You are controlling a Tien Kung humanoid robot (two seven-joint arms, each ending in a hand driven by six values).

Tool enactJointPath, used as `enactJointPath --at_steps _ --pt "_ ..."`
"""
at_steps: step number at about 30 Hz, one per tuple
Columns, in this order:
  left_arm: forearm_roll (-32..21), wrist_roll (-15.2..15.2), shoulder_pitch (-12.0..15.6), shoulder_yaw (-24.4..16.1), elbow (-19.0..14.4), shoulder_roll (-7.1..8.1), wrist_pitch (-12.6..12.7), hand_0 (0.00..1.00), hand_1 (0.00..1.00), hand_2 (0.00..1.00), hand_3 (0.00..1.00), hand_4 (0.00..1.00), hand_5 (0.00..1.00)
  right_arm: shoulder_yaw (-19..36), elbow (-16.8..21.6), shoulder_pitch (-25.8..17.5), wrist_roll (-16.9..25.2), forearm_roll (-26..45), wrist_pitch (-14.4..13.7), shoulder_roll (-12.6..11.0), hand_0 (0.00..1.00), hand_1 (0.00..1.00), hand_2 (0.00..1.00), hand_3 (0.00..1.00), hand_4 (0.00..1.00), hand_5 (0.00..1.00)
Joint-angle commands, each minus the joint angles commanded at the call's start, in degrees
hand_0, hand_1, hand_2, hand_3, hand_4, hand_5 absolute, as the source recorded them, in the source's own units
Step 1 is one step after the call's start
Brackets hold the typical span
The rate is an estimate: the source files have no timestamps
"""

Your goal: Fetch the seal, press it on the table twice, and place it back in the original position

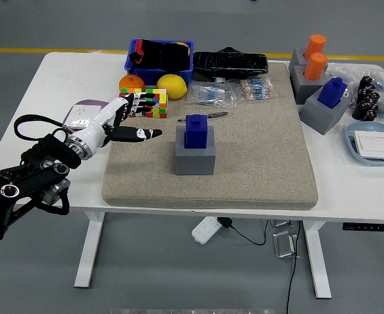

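Observation:
A blue seal [197,130] stands upright in a grey block holder [195,154] on the beige mat [244,176], near the middle of the table. My left hand [134,120] hovers over the mat's left edge, to the left of the seal and apart from it. Its fingers [142,133] are spread and hold nothing. My left arm [28,180] comes in from the lower left. The right arm does not show.
A Rubik's cube [154,103], an orange [131,83] and a lemon [171,86] lie just behind my left hand. A blue bin [159,55] stands at the back. At the right stand grey holders with another blue seal [332,93] and orange seals [315,55], and a blue dish [373,144].

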Motion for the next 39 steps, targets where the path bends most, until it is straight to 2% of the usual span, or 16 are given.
enactJointPath --at_steps 3,4,11,17,21,22,39 --pt "0.1 0.2 0.0 -0.2 0.0 -0.98 -0.1 0.936 0.833 0.815 0.877 0.927 0.063 0.0 0.0 0.0 0.0 0.0 0.0 0.0 0.835 0.744 0.740 0.707 0.786 0.602" --pt "0.2 0.3 0.0 -0.2 0.0 -1.49 -0.1 0.936 0.821 0.787 0.879 0.948 0.063 0.0 0.1 0.0 0.0 0.0 0.0 0.0 0.834 0.745 0.740 0.707 0.787 0.602" --pt "0.0 1.1 -0.4 0.7 2.0 -5.53 -0.1 0.932 0.809 0.767 0.876 0.953 0.052 -0.6 0.3 0.3 0.0 0.3 0.0 0.0 0.834 0.745 0.741 0.707 0.787 0.602" --pt "-0.9 0.6 -1.1 1.0 3.7 -7.58 1.3 0.929 0.802 0.757 0.868 0.953 0.038 -1.3 0.4 0.5 0.0 0.4 0.0 -0.1 0.834 0.745 0.741 0.707 0.788 0.602" --pt "-1.5 0.5 -1.3 1.3 4.6 -8.53 1.8 0.929 0.802 0.757 0.868 0.953 0.038 -1.5 0.4 0.5 0.0 0.5 0.0 -0.1 0.834 0.745 0.741 0.707 0.788 0.602" --pt "-1.7 0.5 -1.3 1.5 4.7 -8.75 1.8 0.924 0.785 0.723 0.863 0.932 0.002 -1.6 0.4 0.5 0.0 0.5 0.0 -0.1 0.834 0.744 0.740 0.708 0.788 0.599" --pt "-2.3 0.9 -0.9 2.3 6.5 -11.87 3.5 0.917 0.757 0.690 0.862 0.884 0.002 -2.8 0.4 0.5 0.1 0.8 0.0 -0.3 0.834 0.745 0.741 0.708 0.788 0.601"
